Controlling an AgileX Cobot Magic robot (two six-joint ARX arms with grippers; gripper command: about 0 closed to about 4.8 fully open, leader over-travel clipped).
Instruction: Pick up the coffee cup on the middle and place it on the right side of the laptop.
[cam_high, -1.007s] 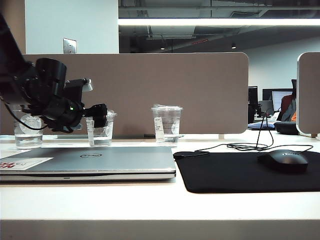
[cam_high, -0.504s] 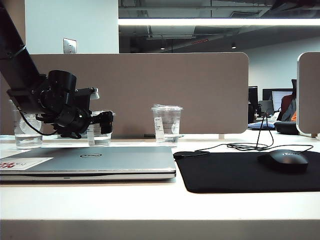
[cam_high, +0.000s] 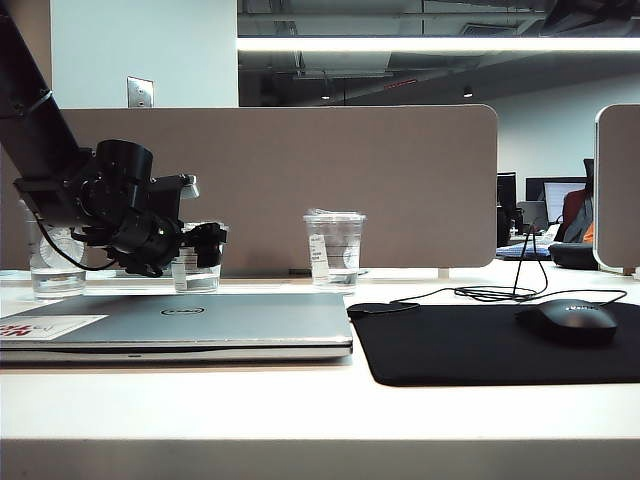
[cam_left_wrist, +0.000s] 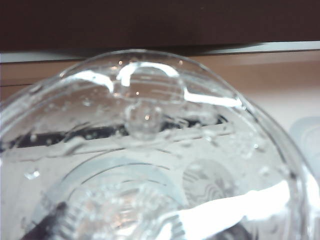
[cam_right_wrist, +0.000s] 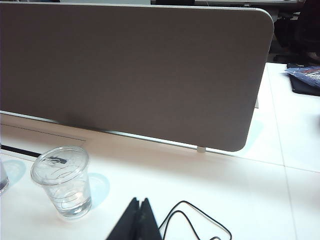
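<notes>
1. Bench (cam_high: 300, 410): the drop spot right of the laptop is taken by a black mouse mat (cam_high: 480, 345), so plan a flat landing there, away from its cable (cam_high: 500, 292).
2. Laptop (cam_high: 200, 320): lift high enough to pass over its lid.
3. Left hand (cam_high: 210, 245): it sits at the cup's upper wall, though I cannot tell if it is clamped on it. Squeeze gently.
4. Coffee cup (cam_high: 195, 275): it stands behind the laptop, between two other cups. Keep it upright.
5. Right hand (cam_right_wrist: 137, 220): its fingers are together, high above the table. Leave it parked.

Silver-grey laptop (cam_high: 200, 320) (black claw (cam_high: 205, 243))
</notes>
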